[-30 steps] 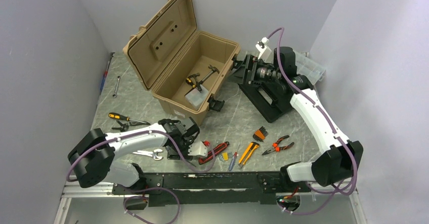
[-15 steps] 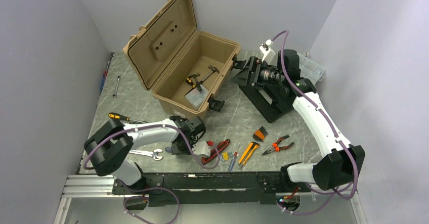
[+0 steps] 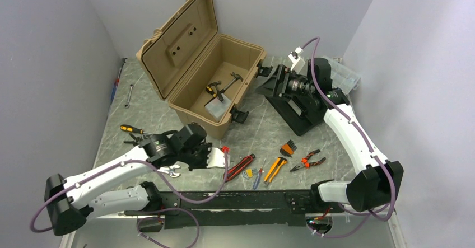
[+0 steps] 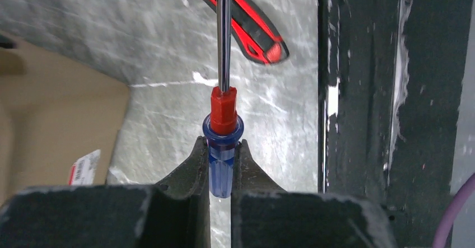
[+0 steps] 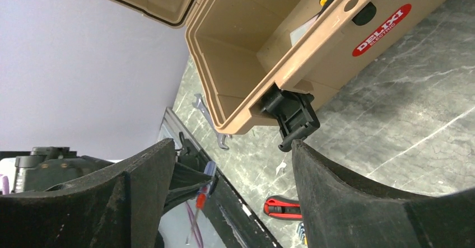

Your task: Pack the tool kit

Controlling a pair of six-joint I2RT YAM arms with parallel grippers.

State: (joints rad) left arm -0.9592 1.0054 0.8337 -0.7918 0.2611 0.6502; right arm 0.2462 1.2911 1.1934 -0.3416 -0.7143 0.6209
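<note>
The tan toolbox (image 3: 224,74) stands open at the back, lid raised, with a hammer (image 3: 229,82) and a small clear box inside. My left gripper (image 3: 215,157) is shut on a screwdriver (image 4: 223,141) with a blue clear handle and red collar, held above the table near the toolbox's front. In the left wrist view its shaft points away over a red utility knife (image 4: 246,18). My right gripper (image 3: 269,83) is open and empty beside the toolbox's right latch (image 5: 291,116). The red label (image 5: 382,29) shows in the right wrist view.
On the table front lie a red utility knife (image 3: 240,167), yellow utility knife (image 3: 275,168), pliers (image 3: 307,160), bit set (image 3: 287,148), wrench (image 3: 168,171) and yellow-black screwdriver (image 3: 134,129). A clear organiser case (image 3: 343,74) sits at the back right. A black rail (image 4: 386,91) runs along the near edge.
My left arm has swung out to the left and lifted the blue-handled screwdriver off the table. My right gripper has stayed almost still near the latch.
</note>
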